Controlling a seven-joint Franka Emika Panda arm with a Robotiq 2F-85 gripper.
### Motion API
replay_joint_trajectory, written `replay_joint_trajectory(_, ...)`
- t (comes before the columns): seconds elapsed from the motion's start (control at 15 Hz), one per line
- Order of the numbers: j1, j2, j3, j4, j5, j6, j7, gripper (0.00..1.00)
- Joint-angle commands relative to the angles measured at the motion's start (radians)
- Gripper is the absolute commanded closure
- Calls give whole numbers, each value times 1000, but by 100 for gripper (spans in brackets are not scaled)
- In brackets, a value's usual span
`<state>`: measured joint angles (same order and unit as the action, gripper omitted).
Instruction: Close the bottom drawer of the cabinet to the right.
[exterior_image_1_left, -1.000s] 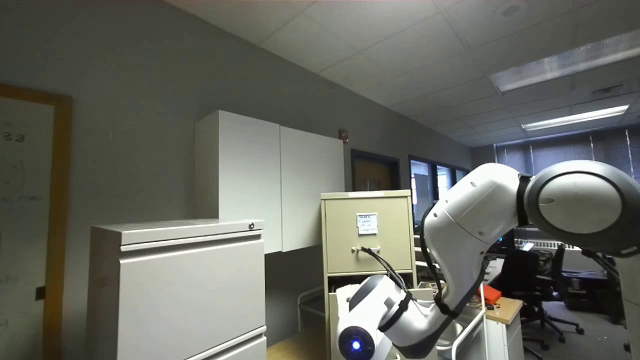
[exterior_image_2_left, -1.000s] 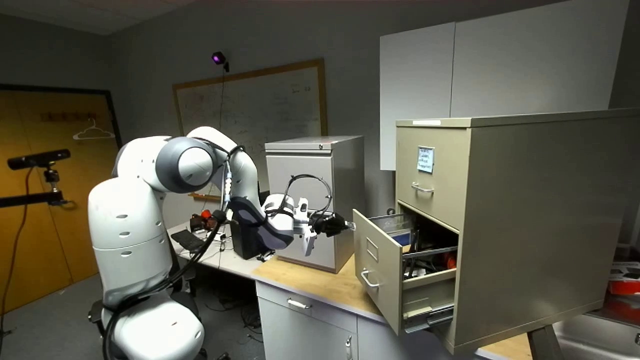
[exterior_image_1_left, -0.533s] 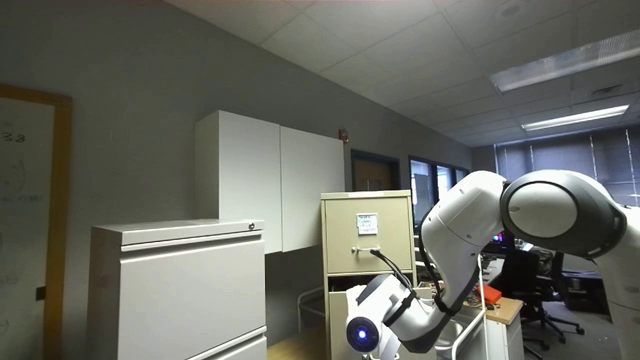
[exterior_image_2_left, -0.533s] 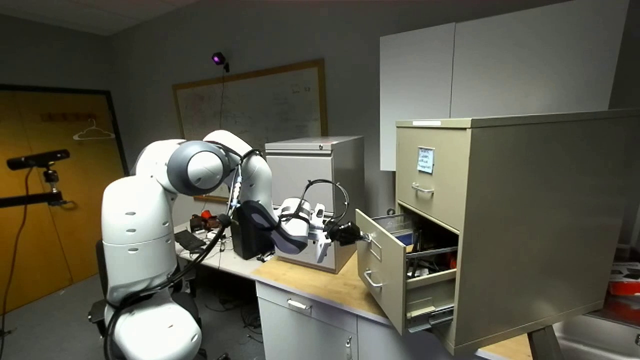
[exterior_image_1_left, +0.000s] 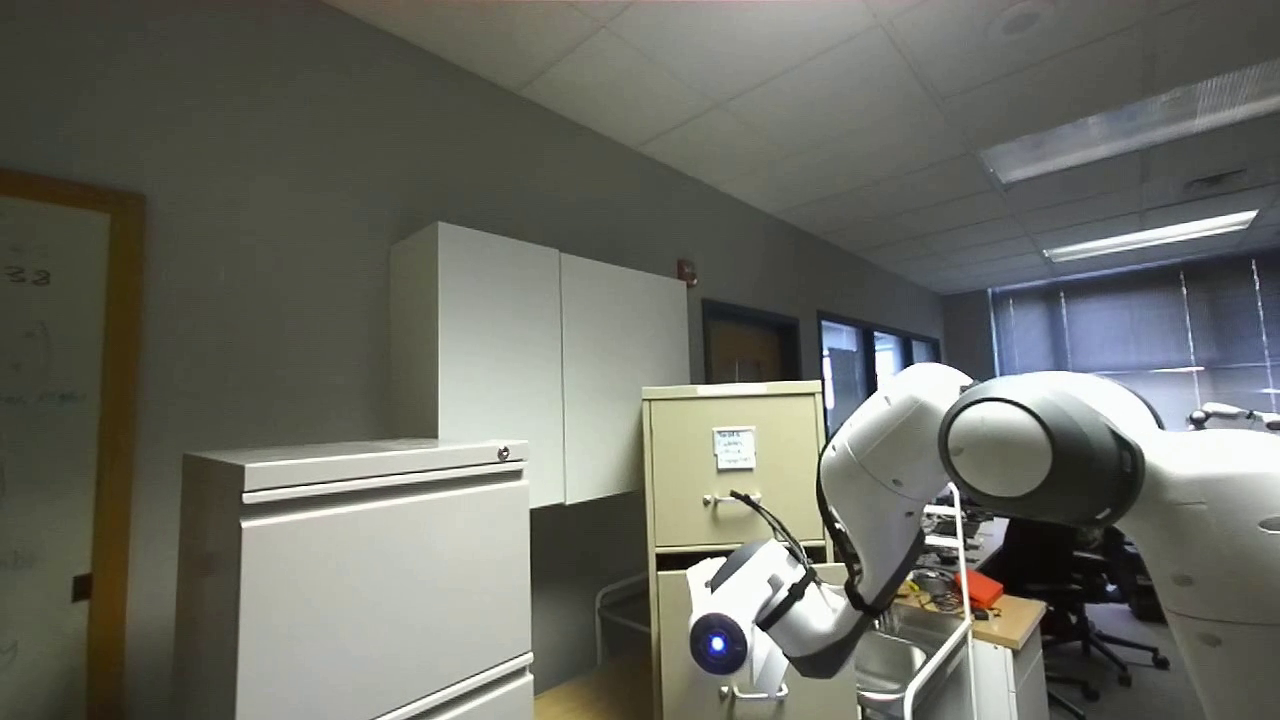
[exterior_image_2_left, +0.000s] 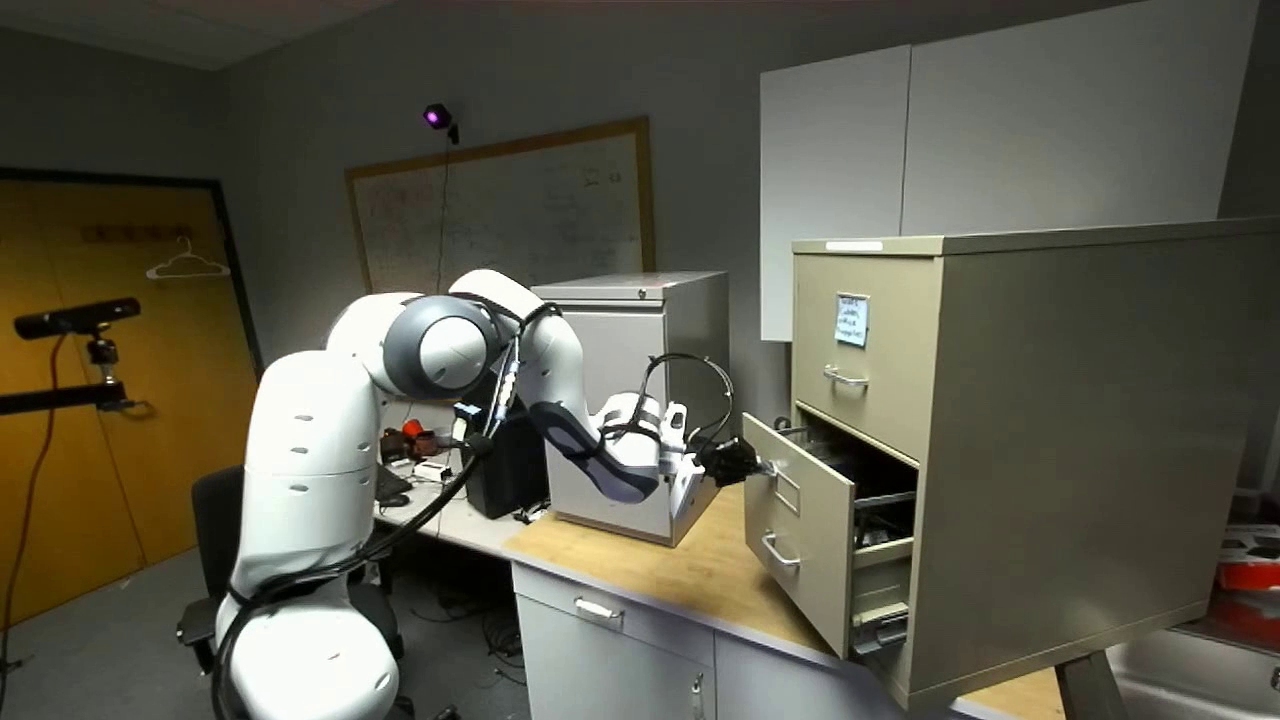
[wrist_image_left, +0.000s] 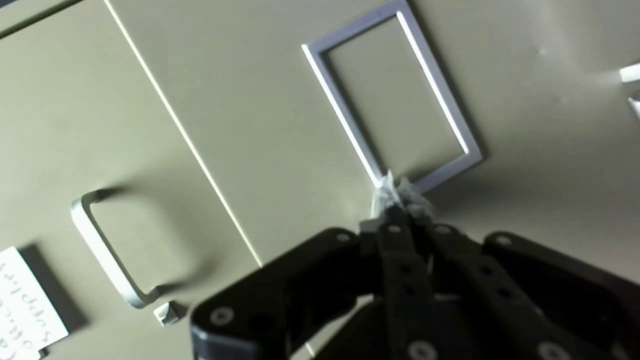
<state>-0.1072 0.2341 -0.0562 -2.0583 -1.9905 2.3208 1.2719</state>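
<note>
"Status?"

"My gripper (wrist_image_left: 401, 200) has its tips together, against the front of the bottom drawer (exterior_image_2_left: 818, 550) at a corner of its label frame (wrist_image_left: 346, 115)."

"And that drawer?"

"Partway out of the cabinet (exterior_image_2_left: 1080, 450), beneath the upper drawer (exterior_image_2_left: 895, 350) with the white note (exterior_image_2_left: 852, 320)."

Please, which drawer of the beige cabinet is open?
The bottom drawer: it stands out from the cabinet. The upper drawer, bearing the paper note, sits flush.

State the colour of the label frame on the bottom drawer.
The bottom drawer's label frame is silvery grey; it shows best in the wrist view.
</note>
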Motion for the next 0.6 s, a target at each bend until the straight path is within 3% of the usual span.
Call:
replay_joint_trajectory(0.0, -55, 124, -27, 220, -13, 40, -87, 96)
replay_joint_trajectory(0.27, -83, 187, -29, 340, 52, 34, -167, 96)
replay_joint_trajectory(0.53, -85, 215, -31, 441, 270, -56, -285, 95)
